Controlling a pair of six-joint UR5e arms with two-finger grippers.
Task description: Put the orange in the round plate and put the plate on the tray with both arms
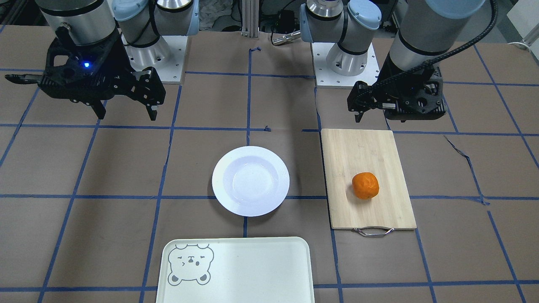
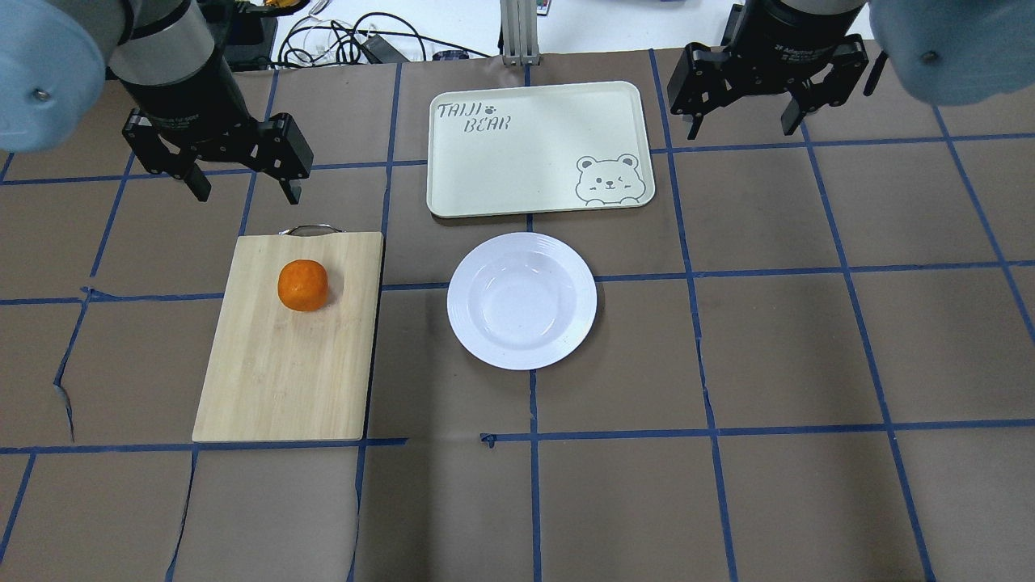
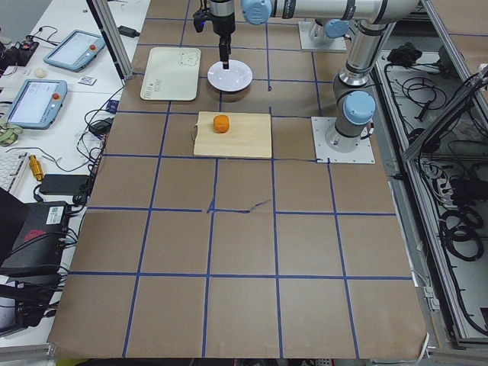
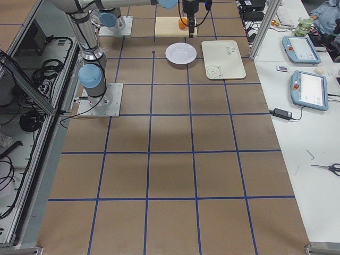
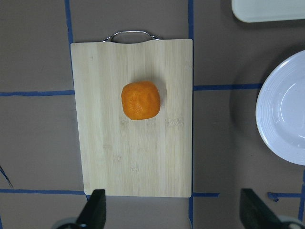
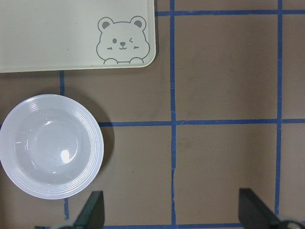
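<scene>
A: So, where is the orange [image 2: 303, 284]?

B: On the bamboo cutting board [image 2: 283, 372], nearer the end with the metal handle [image 2: 311, 230]. The board lies flat on the brown table [image 2: 768, 339], on the robot's left side.

A: And the round plate [image 2: 522, 301]?

B: It sits on the table to the right of the board, apart from it, with its sunken centre facing up. It is not on the tray [image 2: 517, 153]. The tray lies just beyond the plate, on the side away from the robot, with a narrow strip of table between them. The tray's bear face [image 2: 608, 178] is in the corner closest to the plate.

A: How does the left gripper [image 2: 248, 196] stand?

B: It hangs raised over the table near the board and points down. Its jaws are spread wide and hold nothing. Its wrist camera looks straight down on the board and the orange.

A: The right gripper [image 2: 744, 131]?

B: It is also raised, out on the robot's right, touching neither tray nor plate. Its jaws are wide apart with nothing between them.
</scene>
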